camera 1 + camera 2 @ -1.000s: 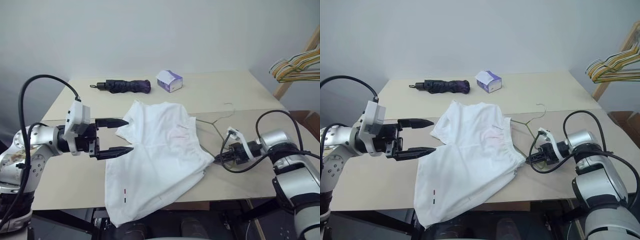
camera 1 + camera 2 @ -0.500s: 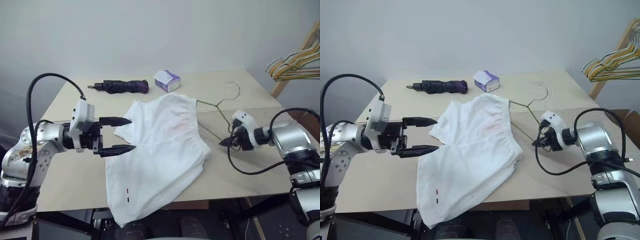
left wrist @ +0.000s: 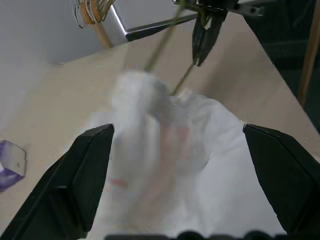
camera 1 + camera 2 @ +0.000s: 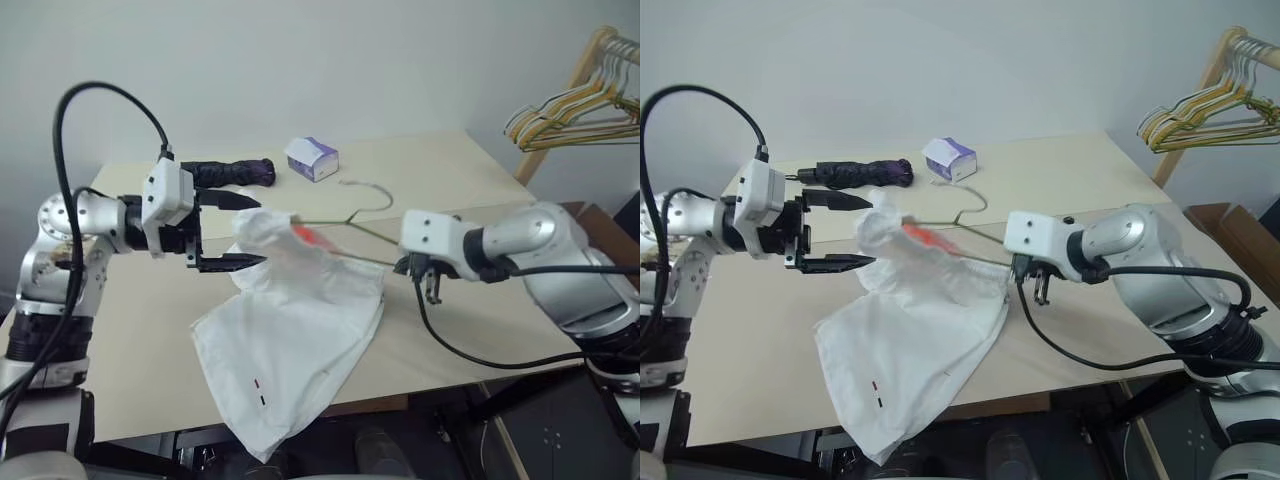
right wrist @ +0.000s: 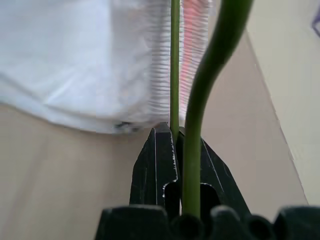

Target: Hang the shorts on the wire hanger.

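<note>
The white shorts (image 4: 290,335) lie on the tan table (image 4: 470,330), their lower hem hanging over the front edge. The gathered waist part (image 4: 268,238) is bunched and raised off the table on one end of the thin wire hanger (image 4: 350,212), whose hook points toward the back. My right gripper (image 4: 415,268) is shut on the hanger's wire (image 5: 174,75) at the end away from the shorts. My left gripper (image 4: 240,231) stands open just left of the raised cloth, one finger above and one below; its wrist view has the shorts (image 3: 170,150) between its fingers (image 3: 85,165).
A folded black umbrella (image 4: 228,172) and a small purple-and-white box (image 4: 311,158) lie at the back of the table. A wooden rack with several coloured hangers (image 4: 565,108) stands at the far right, off the table.
My right gripper has risen and swung left with the hanger, lifting the shorts' waist off the table. My left gripper has moved a little up and forward, still open. The camera has also turned.
</note>
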You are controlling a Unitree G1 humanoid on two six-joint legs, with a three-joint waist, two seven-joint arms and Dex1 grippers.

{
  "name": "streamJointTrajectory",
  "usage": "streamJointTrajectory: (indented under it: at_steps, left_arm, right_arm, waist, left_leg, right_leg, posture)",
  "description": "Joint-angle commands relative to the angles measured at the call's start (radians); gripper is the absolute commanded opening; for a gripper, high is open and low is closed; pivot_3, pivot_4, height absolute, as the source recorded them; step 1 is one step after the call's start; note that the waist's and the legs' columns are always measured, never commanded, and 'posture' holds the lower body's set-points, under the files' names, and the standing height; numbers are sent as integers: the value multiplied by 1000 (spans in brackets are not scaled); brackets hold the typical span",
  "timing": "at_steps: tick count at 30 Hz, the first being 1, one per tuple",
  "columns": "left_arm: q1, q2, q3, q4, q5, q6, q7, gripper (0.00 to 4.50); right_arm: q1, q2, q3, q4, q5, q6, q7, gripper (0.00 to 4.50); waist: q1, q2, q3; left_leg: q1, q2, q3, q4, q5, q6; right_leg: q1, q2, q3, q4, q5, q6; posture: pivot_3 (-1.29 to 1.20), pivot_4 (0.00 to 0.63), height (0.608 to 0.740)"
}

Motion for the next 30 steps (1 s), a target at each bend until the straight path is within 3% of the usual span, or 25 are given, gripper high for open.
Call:
streamJointTrajectory:
  at_steps: [1,7,13,16,28,30]
  left_arm:
    - [-50,12,-29,34,38,-70,-73,4481]
    - [-81,9,-168,92,150,-187,-209,4481]
    - [-129,-50,-238,208,260,-286,-192,4481]
    - [-155,-75,-251,270,284,-318,-201,3917]
    - [-165,-72,-256,321,261,-349,-214,102]
    - [-163,-68,-253,318,249,-338,-214,47]
  right_arm:
    - [-63,-20,12,-67,24,37,51,0]
    - [-123,-4,60,-52,73,87,113,0]
    - [-163,5,79,-18,119,123,151,0]
    - [-173,9,79,-12,136,140,153,0]
    - [-184,19,36,2,210,168,130,0]
    - [-171,33,17,10,212,143,110,0]
  waist:
    - [-12,0,0]
    - [-24,0,0]
    - [-34,0,0]
    - [-42,0,0]
    - [-68,0,0]
    - [-70,0,0]
  left_leg:
    - [0,0,0,0,0,0]
    - [1,0,0,1,0,0]
    - [-1,0,-1,5,0,0]
    - [0,0,-1,5,0,0]
    - [-2,0,-1,6,0,0]
    - [-1,0,-1,6,0,0]
  right_leg:
    - [0,0,0,0,0,0]
    - [1,0,0,2,-1,1]
    - [0,0,0,8,-1,2]
    - [0,0,0,8,-2,3]
    - [0,-1,0,13,-2,3]
    - [0,-1,0,13,-2,3]
  posture:
    - [-296,0,740]
    - [-298,0,740]
    - [-303,0,740]
    - [-310,0,740]
    - [-316,0,740]
    - [-315,0,740]
